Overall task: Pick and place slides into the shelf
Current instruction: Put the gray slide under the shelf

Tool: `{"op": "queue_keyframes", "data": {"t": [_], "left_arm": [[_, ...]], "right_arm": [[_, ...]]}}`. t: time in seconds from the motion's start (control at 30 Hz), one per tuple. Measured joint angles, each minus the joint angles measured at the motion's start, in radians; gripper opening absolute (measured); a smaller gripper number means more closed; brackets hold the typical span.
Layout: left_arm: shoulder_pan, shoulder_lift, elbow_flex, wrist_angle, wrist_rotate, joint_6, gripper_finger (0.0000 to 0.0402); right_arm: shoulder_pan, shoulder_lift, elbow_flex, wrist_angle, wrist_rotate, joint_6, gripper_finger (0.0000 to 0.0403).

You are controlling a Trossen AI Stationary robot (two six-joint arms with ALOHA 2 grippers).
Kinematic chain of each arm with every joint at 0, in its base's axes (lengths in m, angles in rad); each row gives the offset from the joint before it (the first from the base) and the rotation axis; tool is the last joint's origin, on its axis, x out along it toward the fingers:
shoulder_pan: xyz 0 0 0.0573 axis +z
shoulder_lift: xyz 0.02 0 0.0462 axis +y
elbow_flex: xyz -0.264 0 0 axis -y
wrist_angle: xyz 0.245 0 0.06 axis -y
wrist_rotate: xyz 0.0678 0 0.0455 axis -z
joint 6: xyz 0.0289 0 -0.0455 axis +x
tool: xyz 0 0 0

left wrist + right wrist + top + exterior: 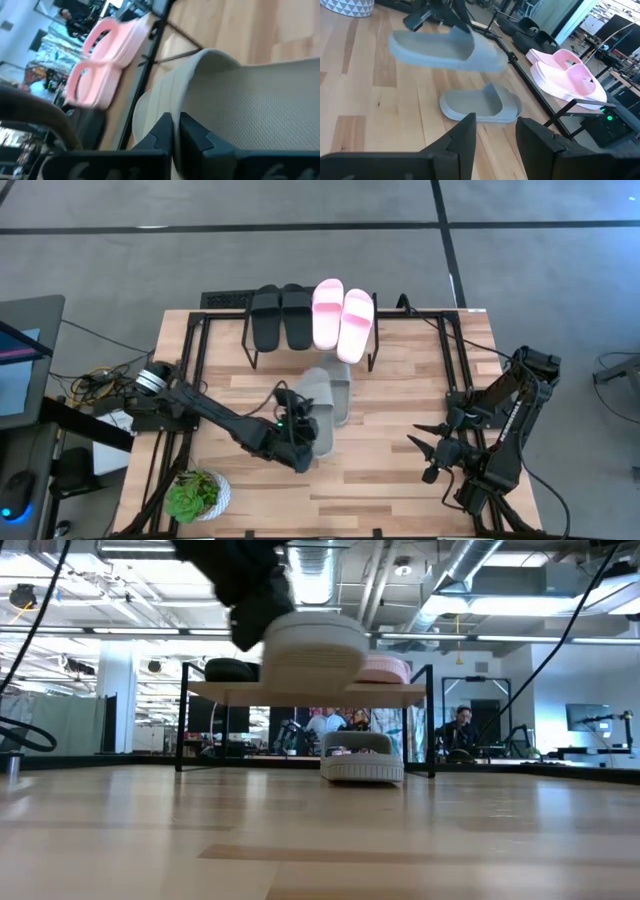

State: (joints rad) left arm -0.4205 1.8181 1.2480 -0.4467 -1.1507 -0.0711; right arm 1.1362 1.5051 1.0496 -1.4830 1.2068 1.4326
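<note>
The shelf [310, 345] stands at the table's far edge, with a black pair of slides [281, 316] and a pink pair [343, 318] lying on its plank top. One grey-green slide [341, 393] rests sole-down on the table in front of the shelf [362, 758]. My left gripper [175, 134] is shut on the other grey-green slide [318, 418], which hangs above the table [314, 644]. My right gripper [495, 136] waits open near the table's right side [428, 450], with nothing between its fingers. My left gripper pinches the edge of the held slide's strap [172, 107] between its two shut fingers, coming level to slightly downward from the table's left. The slide is lifted clear of the table, roughly level with its sole down [445, 50].
A green plant in a white pot [197, 495] stands at the table's near left corner. Black frame rails [195, 370] run along the table's left and right sides. Bare wood lies between the two arms. People sit in the room beyond the shelf.
</note>
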Motion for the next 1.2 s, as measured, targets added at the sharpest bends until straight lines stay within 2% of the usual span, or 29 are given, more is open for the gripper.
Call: {"op": "queue_keyframes", "data": {"t": [0.23, 0.43, 0.53, 0.83, 1.1, 1.2], "left_arm": [[-0.032, -0.15, -0.183, 0.001, -0.039, -0.132, 0.0], [-0.03, -0.186, -0.236, 0.003, -0.03, -0.153, 0.0], [-0.01, -0.185, -0.246, 0.008, 0.008, -0.136, 0.0], [0.058, -0.184, -0.368, 0.27, 0.1, -0.017, 0.0], [0.118, -0.183, -0.425, 0.385, 0.159, 0.099, 0.0], [0.149, -0.183, -0.447, 0.461, 0.218, 0.165, 0.0]], "right_arm": [[-0.011, 0.0, 0.0, 0.0, 0.026, -0.001, 0.0127], [-0.046, 0.0, 0.0, 0.005, 0.031, -0.001, 0.0127], [-0.068, 0.001, 0.0, 0.005, 0.032, -0.002, 0.0127], [-0.104, 0.049, 0.0, 0.023, 0.029, -0.05, 0.0127], [-0.105, 0.106, -0.001, 0.025, 0.029, -0.046, 0.0127], [-0.105, 0.113, -0.001, 0.024, 0.029, -0.045, 0.0127]]}}
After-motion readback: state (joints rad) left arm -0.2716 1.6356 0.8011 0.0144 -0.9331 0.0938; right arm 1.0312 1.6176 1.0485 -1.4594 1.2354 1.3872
